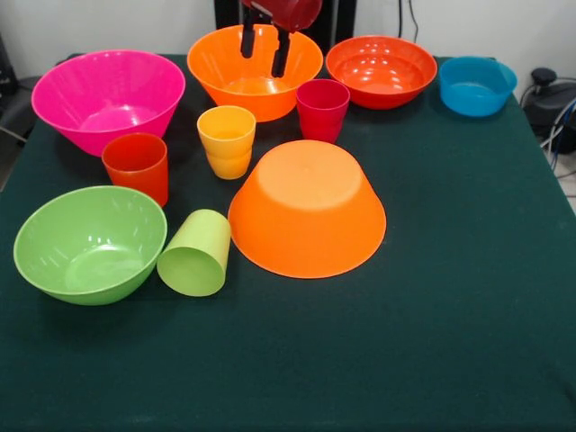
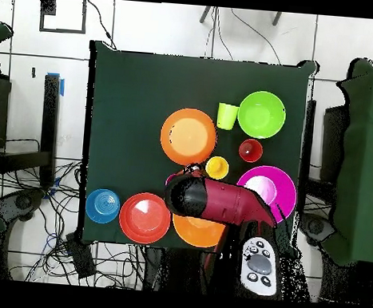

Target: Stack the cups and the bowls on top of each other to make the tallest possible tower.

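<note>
Tool state: the tool (image 1: 265, 52) hangs with its two dark fingers parted and empty, above the gap between the yellow-orange and magenta-red cups, in front of the glossy upright flared orange plastic bowl (image 1: 256, 67) at the middle of the bench's far edge.

Base candidate: the second flared orange plastic bowl (image 1: 307, 208) lies upside down near the bench centre, flat bottom up; judged the natural foundation.

Task items: nothing is stacked yet. The large flared pink bowl (image 1: 108, 94) sits at the far left corner, the round lime green bowl (image 1: 89, 241) at the left edge, the round red-orange bowl (image 1: 381, 69) and small blue bowl (image 1: 477, 85) toward the far right corner.

Cups: red-orange cup (image 1: 136, 166), yellow-orange cup (image 1: 227, 139) and magenta-red cup (image 1: 322, 108) stand upright; the lime green cup (image 1: 196, 253) lies on its side.

Step advice: move over the upright bowl's rim first, then lower onto one rim wall, close firmly, lift clear of neighbouring cups.

Hidden: in the overhead view the arm covers the magenta-red cup and most of the upright bowl; the wrist is cut off in the front view.
</note>
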`<state>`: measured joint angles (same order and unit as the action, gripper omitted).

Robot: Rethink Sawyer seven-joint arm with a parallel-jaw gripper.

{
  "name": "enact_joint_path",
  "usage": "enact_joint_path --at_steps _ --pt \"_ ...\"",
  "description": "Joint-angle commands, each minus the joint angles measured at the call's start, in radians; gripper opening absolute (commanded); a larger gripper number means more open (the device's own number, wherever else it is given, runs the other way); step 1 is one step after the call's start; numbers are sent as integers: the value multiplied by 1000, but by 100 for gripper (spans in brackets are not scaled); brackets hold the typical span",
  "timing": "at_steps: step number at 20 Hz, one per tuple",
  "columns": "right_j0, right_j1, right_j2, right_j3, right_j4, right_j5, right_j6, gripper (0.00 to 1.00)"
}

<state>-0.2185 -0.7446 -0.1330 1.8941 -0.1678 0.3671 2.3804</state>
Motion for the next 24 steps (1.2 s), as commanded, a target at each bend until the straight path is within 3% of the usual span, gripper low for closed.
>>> enact_joint_path --at_steps 1,5,8,12,24 --pt "79 55 -32 43 95 -80 273 100" --pt "109 80 -54 28 151 -91 289 100" --pt "81 98 -26 13 148 -94 219 100" --pt "101 135 -41 1 159 -136 222 100" --pt "115 152 -83 -37 191 -121 188 100"
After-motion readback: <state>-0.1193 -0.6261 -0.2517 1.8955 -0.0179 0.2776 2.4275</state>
